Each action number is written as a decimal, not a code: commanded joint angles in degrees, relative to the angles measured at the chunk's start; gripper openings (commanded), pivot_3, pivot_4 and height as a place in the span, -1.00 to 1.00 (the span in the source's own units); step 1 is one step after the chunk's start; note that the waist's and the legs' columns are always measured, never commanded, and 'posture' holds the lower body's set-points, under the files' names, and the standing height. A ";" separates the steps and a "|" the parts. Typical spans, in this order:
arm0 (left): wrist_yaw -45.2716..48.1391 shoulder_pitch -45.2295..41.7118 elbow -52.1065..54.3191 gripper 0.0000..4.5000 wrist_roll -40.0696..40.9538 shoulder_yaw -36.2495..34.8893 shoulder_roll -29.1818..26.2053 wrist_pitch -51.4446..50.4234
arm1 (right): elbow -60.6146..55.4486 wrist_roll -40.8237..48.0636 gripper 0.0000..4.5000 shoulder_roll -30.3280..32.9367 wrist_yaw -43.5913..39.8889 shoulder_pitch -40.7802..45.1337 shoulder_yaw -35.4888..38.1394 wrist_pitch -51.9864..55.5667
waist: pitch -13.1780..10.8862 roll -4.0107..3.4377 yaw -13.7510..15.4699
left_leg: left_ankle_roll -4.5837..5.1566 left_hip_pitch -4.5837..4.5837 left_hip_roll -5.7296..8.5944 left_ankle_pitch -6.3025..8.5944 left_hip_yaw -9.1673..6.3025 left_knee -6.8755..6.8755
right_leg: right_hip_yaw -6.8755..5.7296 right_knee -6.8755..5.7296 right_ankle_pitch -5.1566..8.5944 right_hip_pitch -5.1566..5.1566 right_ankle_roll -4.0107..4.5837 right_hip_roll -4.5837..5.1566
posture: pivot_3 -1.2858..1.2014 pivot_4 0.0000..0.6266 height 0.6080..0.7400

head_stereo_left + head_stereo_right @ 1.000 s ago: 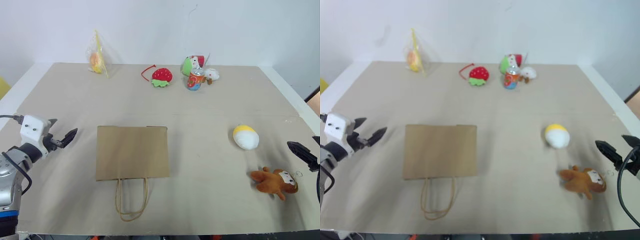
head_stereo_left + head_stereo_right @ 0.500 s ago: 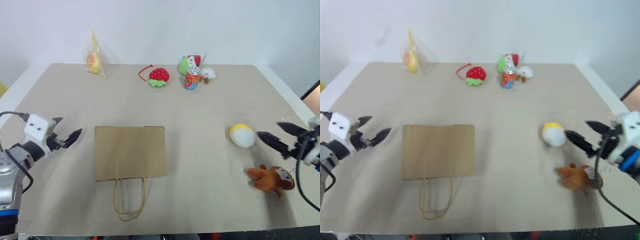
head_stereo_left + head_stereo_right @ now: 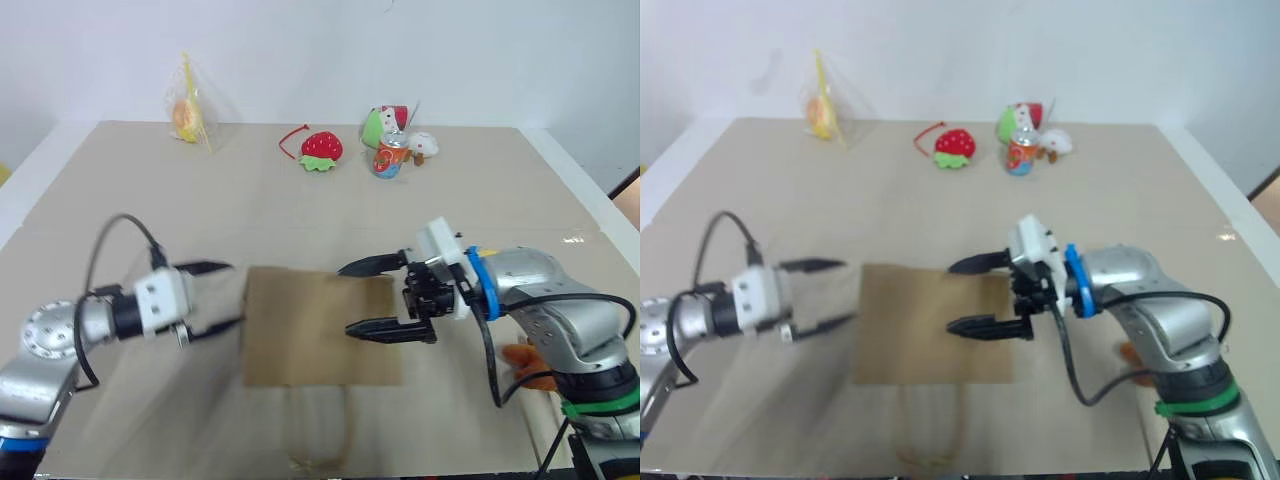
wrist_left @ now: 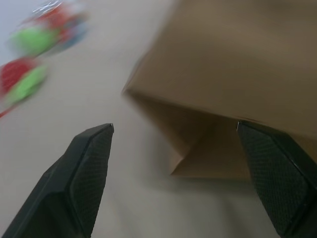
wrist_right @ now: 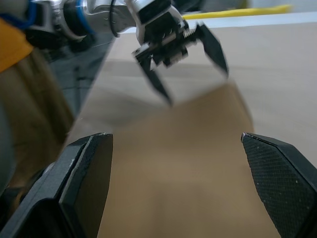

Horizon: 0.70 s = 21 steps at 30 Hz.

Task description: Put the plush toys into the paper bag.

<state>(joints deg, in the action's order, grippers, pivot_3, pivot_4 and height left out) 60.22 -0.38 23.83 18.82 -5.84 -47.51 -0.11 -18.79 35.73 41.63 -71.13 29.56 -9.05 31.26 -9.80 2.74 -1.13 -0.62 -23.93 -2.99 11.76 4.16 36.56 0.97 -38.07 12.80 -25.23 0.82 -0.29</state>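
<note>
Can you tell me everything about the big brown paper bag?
The paper bag is plain brown kraft paper, lying puffed up on its side on the tan table near the front edge, with thin looped cord handles toward the robot. The left gripper is at its left edge and the right gripper over its right edge, both open, facing each other across it. In the left wrist view its near end shows a folded crease. No toy is in it.

Robot test setup — bare white wall, beige covered table, staged toys and props
</note>
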 commanded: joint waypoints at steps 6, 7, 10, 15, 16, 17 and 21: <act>-1.75 -1.28 -5.22 0.82 2.32 -9.57 -0.34 3.26 | -2.06 -1.88 1.00 1.04 0.90 -4.49 2.46 -3.30 | 0.00 0.00 -0.05 | 0.01 0.22 -0.11 -0.02 0.06 0.02 | 0.02 -0.03 -0.03 0.13 0.03 -0.07 | 0.03 -0.52 1.00; -0.62 -1.50 -4.60 0.82 3.08 -9.76 -0.74 3.93 | -2.17 -1.97 1.00 1.48 0.59 -4.81 2.77 -3.56 | 0.00 0.00 -0.05 | 0.00 0.22 -0.13 -0.02 0.08 0.02 | 0.03 -0.05 -0.04 0.11 0.03 -0.08 | 0.03 -0.52 1.00; 2.51 -3.60 -0.05 0.82 4.58 -8.18 -1.65 6.88 | -3.49 -1.19 1.00 3.34 -0.27 -6.19 4.50 -3.37 | 0.00 0.00 -0.07 | 0.00 0.22 -0.14 -0.01 0.19 0.02 | 0.05 -0.05 -0.04 0.09 0.03 -0.08 | 0.03 -0.52 1.00; 5.11 -3.63 4.01 0.82 4.96 -2.28 -0.16 8.91 | -6.97 0.16 1.00 6.48 -1.15 -9.08 6.98 -3.15 | 0.00 0.00 0.07 | -0.01 0.17 -0.08 -0.01 0.21 0.01 | 0.09 -0.04 -0.03 0.08 0.03 0.01 | 0.03 -0.52 1.00; 5.49 -3.10 4.20 0.82 4.75 -1.10 0.42 9.23 | -7.71 0.43 1.00 6.97 -1.26 -9.59 7.59 -3.01 | 0.00 0.00 0.07 | -0.01 0.20 -0.08 -0.01 0.24 0.01 | 0.11 -0.04 -0.04 0.08 0.02 0.00 | 0.03 -0.52 1.00; 6.36 -2.63 4.04 0.82 4.35 0.39 1.03 10.35 | -8.51 1.03 1.00 7.53 -1.11 -10.09 8.51 -2.42 | 0.00 -0.01 0.05 | -0.01 0.21 -0.07 -0.01 0.24 0.01 | 0.11 -0.04 -0.04 0.09 0.01 0.00 | 0.03 -0.52 1.00; 9.96 -2.02 1.68 0.82 2.43 6.38 2.25 13.53 | -11.07 5.53 1.00 9.80 1.10 -10.92 13.61 1.69 | 0.00 -0.01 -0.12 | -0.01 0.28 -0.06 -0.01 0.27 0.00 | 0.12 -0.04 -0.04 0.14 0.00 -0.01 | 0.03 -0.52 1.00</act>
<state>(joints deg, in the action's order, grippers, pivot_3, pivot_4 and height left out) 65.91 -3.07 26.57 22.91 -5.92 -46.55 8.79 -24.78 35.35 48.57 -71.82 19.09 -2.85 28.85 -9.79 2.73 -1.25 -0.63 -23.61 -3.07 11.75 4.46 36.54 1.10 -38.11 12.75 -25.09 0.82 -0.33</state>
